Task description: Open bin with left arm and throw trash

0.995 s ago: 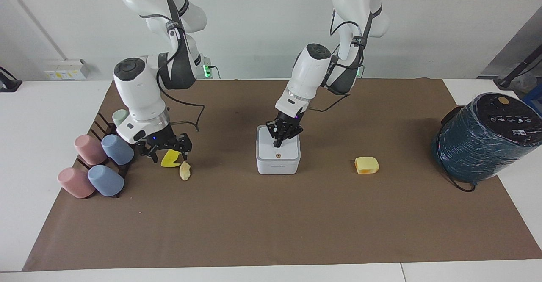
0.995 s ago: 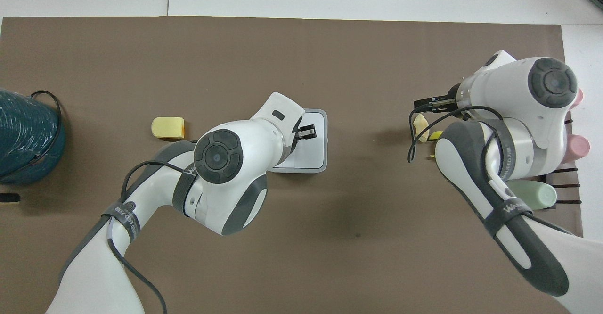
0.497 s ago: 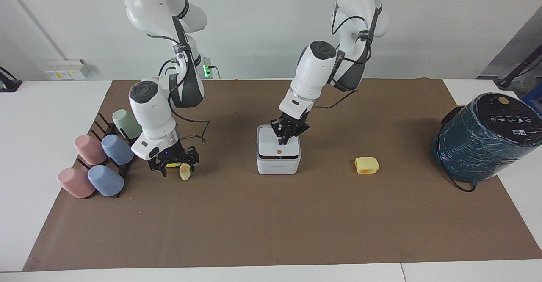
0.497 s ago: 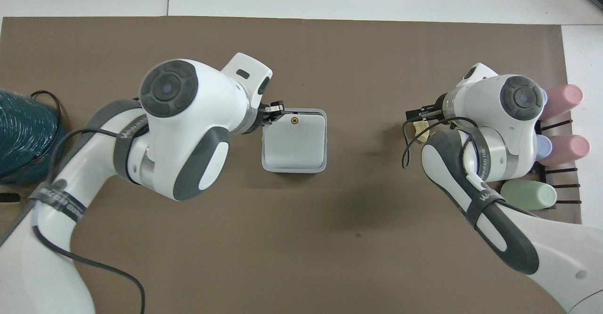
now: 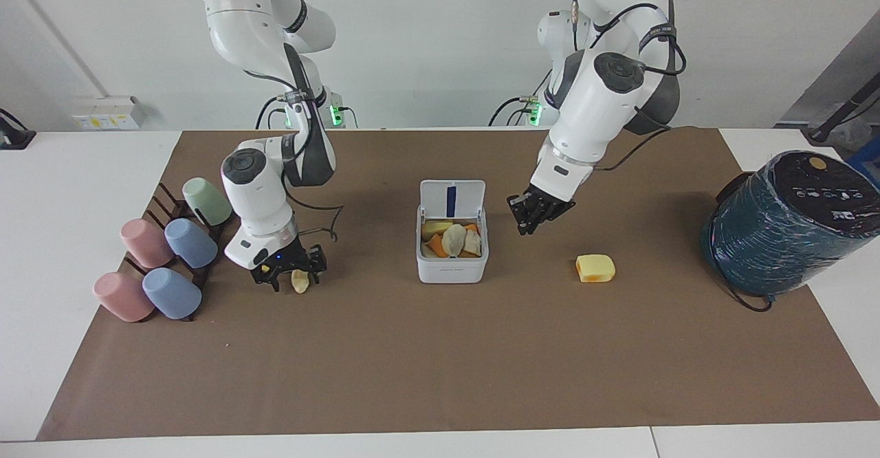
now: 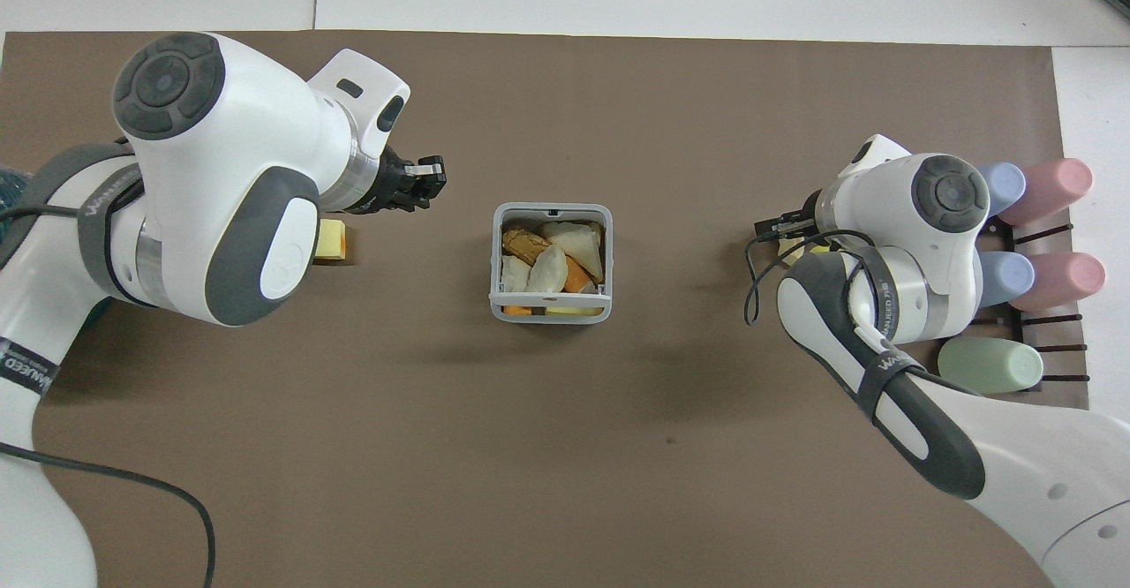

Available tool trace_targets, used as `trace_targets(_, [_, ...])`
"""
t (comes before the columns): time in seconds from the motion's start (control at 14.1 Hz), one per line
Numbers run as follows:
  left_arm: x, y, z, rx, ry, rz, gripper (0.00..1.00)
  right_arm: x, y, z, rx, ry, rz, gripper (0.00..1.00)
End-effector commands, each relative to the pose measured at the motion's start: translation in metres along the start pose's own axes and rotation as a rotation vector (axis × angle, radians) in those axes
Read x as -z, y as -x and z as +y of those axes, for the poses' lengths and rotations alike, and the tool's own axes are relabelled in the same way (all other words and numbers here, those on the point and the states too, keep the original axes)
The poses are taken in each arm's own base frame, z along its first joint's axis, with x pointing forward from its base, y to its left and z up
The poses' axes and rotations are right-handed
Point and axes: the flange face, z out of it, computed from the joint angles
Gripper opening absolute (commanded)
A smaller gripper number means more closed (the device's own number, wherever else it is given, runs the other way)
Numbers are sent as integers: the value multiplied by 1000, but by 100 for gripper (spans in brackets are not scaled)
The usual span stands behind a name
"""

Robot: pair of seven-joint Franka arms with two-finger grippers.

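Observation:
The white bin [image 5: 452, 269] stands mid-mat with its lid [image 5: 452, 200] swung upright, blue stripe showing. Several scraps lie in it, as the overhead view [image 6: 552, 314] shows too. My left gripper [image 5: 533, 214] hangs in the air between the bin and the yellow-orange block [image 5: 595, 268], touching neither. The left arm half covers the block in the overhead view [image 6: 333, 240]. My right gripper [image 5: 289, 274] is open and low at the mat, over the yellow peel [image 6: 817, 250], which hardly shows. The pale crescent [image 5: 300, 281] lies by its fingertips.
Pastel cups [image 5: 165, 258] lie on a dark rack at the right arm's end, close to the right gripper. A big teal wrapped cylinder [image 5: 784, 224] with a black cable stands at the left arm's end.
The bin's lid has swung from shut to upright. My left gripper has left the lid and moved toward the left arm's end. My right gripper has come down over the peel.

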Motion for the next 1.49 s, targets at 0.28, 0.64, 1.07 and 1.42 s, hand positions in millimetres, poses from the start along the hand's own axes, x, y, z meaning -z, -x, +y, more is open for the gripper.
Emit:
trace_targets(0.28, [-21, -3, -103, -76, -32, 36, 100, 4, -2, -1, 0, -15, -6, 0])
trace_targets(0.64, [-60, -5, -155, -127, -66, 70, 100, 88, -51, -73, -285, -117, 16, 0])
trace_targets(1.07, [-123, -13, -175, -103, -64, 81, 100, 136, -78, -152, -607, -511, 63, 0])
trace_targets(1.42, [-171, -2, -187, -96, -67, 74, 100, 129, -52, -239, -724, -538, -13, 41])
